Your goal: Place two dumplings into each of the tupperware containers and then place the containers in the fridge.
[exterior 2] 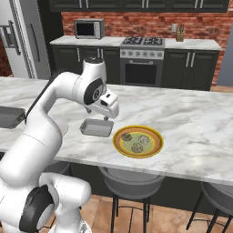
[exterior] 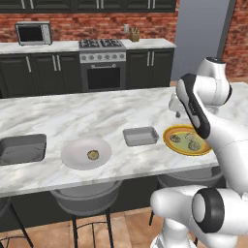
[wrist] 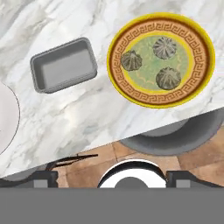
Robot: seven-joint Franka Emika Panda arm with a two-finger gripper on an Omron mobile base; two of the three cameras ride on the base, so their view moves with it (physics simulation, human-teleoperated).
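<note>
**Four dumplings on plates, both trays empty**

Count them up: three dumplings (wrist: 132,60) sit on the yellow-rimmed plate (wrist: 202,65), spread in a loose triangle and apart from one another, and a fourth dumpling (exterior: 92,155) lies alone on the round white plate (exterior: 72,157). That makes four dumplings and two plates.

Two tupperware containers as well. One grey tray (wrist: 63,64) rests on the marble bench (exterior: 72,118) between the two plates, just left of the yellow-rimmed one, and the view from the hand looks straight into it: nothing inside. The second tray (exterior: 22,148) sits further left near the bench's end; it too looks empty, though its inside is dim.

The hand (exterior 2: 105,107) hangs above the bench over the gap between the nearer tray and the yellow-rimmed plate, fingers spread wide and holding nothing.

The right base view brings in the fridge (exterior 2: 22,38), standing far left behind the bench, its door closed. The left base view is the one that takes in the white plate whole, with its single dumpling. Grey stools (exterior 2: 132,182) tuck under the bench's near edge.
</note>
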